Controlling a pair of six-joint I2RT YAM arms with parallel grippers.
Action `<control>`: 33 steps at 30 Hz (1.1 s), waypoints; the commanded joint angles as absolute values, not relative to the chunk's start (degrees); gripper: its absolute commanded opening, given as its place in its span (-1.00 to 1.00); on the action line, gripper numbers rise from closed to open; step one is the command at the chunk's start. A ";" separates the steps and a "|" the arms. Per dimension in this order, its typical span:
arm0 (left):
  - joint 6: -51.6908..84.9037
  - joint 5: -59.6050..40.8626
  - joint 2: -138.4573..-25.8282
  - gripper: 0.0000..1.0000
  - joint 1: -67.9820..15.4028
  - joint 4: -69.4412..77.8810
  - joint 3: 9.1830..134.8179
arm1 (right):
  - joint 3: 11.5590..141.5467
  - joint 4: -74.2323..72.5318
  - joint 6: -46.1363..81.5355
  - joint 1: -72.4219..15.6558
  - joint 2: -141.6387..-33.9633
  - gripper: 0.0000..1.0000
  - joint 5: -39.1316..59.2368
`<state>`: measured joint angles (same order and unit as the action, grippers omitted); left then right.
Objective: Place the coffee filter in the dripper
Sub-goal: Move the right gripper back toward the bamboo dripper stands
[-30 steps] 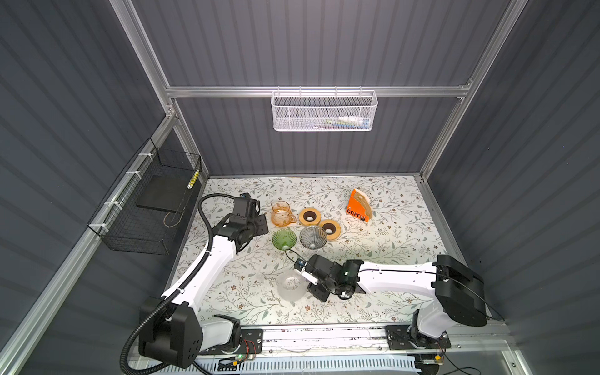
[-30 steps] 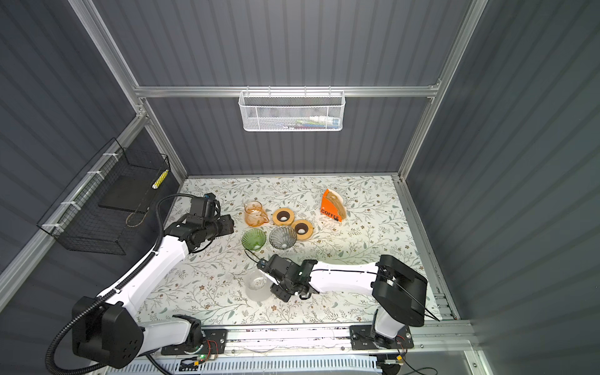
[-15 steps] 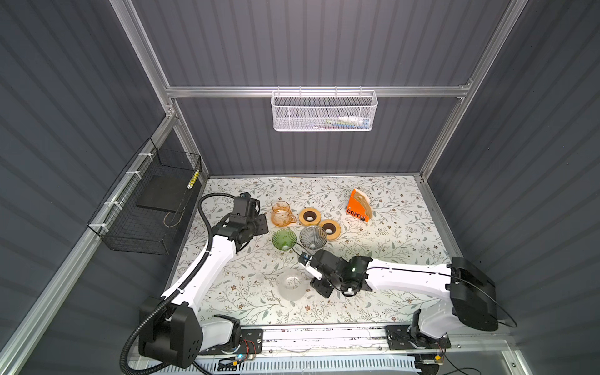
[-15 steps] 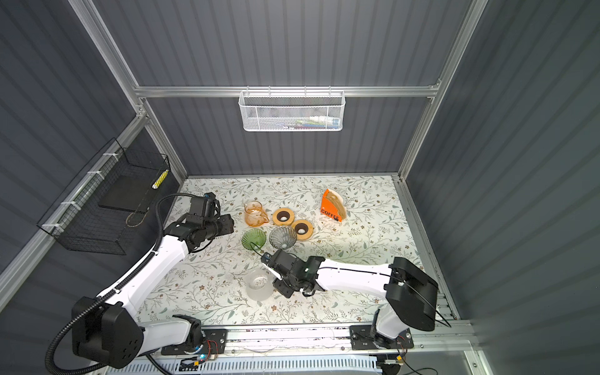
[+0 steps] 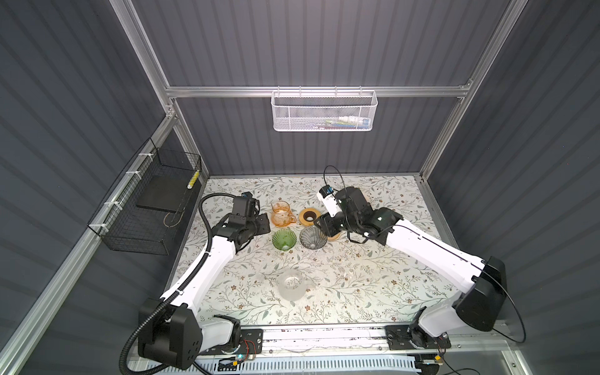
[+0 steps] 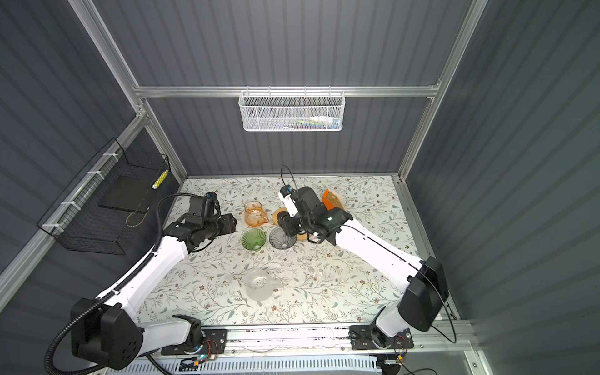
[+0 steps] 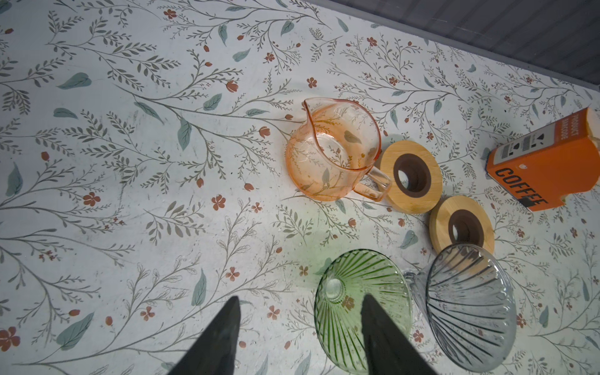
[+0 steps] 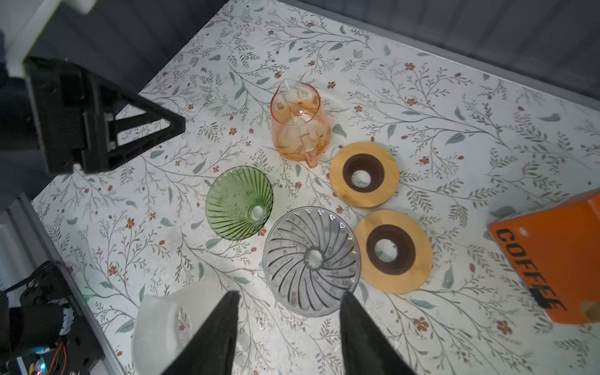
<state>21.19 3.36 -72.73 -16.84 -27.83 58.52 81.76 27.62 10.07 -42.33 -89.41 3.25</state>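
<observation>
Orange card is marking what matters here: the box (image 8: 548, 259) lettered COFFEE is lying on the floral table (image 8: 454, 97) near a wooden ring (image 8: 393, 251). A pale paper edge (image 8: 590, 310) is peeping from its end, so the coffee filter is most likely sitting inside; no loose filter is showing anywhere. The right gripper (image 8: 289, 294) is hanging above the grey dripper (image 8: 311, 259), its jaws standing moderately apart with nothing between them. The left gripper (image 7: 300, 297) is hovering just beside the green dripper (image 7: 337, 311), likewise parted and empty. Fetching a filter is looking like the step in hand, and the right arm is sitting nearer the box. Doing it well is going to mean approaching the box's open end low and square, narrowing the claw first, and pinching one paper edge rather than the stack or the card. Lifting clear before swinging back is going to keep the dripper and ring from being knocked. Thin paper is likely to be flexing in the grip, so a slow carry is looking wise.
</observation>
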 commanded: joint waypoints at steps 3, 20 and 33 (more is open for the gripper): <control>21.69 1.38 -73.83 0.21 -17.20 -28.47 61.54 | 87.48 33.11 13.36 -36.01 -98.14 0.02 5.84; 21.72 -0.25 -76.11 0.21 -17.22 -27.86 61.45 | 76.32 30.00 19.45 -30.07 -103.80 0.14 2.10; 21.97 0.48 -76.82 0.21 -17.19 -28.21 61.98 | 78.97 28.17 21.27 -28.37 -111.00 0.17 2.17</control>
